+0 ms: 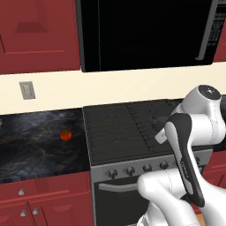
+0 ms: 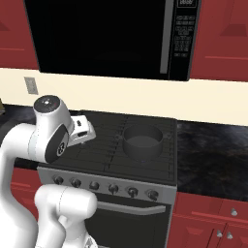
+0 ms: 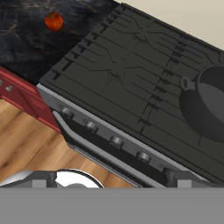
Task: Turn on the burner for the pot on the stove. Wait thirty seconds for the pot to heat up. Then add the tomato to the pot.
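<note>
Your gripper [image 2: 86, 141] is hanging with its jaws fully spread and gripping nothing, above the stove [image 3: 131, 83] near the knobs [image 3: 116, 141]. The pot [image 2: 142, 141] is sitting on a right-hand burner. The tomato [image 1: 65, 135] is resting on the dark countertop [image 1: 31, 141] left of the stove.

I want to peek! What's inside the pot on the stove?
The pot on the stove looks empty: the right base view shows just its grey inside. The tomato sits on the counter instead. The near wall hides part of the bottom.

Flat, even, shadowless rendered light; sharp.
</note>
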Robot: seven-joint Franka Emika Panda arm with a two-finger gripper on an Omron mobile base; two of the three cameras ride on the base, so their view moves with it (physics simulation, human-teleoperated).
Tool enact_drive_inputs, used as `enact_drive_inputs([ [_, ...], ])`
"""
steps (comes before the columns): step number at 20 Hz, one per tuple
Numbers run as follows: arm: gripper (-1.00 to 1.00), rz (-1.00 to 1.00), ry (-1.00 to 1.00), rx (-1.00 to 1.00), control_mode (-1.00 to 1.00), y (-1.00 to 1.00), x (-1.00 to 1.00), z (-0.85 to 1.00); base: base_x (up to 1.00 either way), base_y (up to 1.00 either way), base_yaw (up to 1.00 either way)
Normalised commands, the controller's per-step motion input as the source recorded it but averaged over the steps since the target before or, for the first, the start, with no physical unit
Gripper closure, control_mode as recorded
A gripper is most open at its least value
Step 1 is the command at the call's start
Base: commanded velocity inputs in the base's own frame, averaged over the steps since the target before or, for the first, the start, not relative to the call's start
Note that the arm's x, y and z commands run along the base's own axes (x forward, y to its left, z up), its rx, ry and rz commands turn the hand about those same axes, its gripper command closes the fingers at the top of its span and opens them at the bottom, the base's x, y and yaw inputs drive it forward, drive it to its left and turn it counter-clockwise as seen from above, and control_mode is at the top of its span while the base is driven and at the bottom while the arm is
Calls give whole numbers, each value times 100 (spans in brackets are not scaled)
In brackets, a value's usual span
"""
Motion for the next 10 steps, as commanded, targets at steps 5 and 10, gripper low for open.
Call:
enact_drive_inputs([
  [5,-100,0,0,0,-100,0,0,0,0,0,0],
  [10,-100,0,0,0,-100,0,0,0,0,0,0],
])
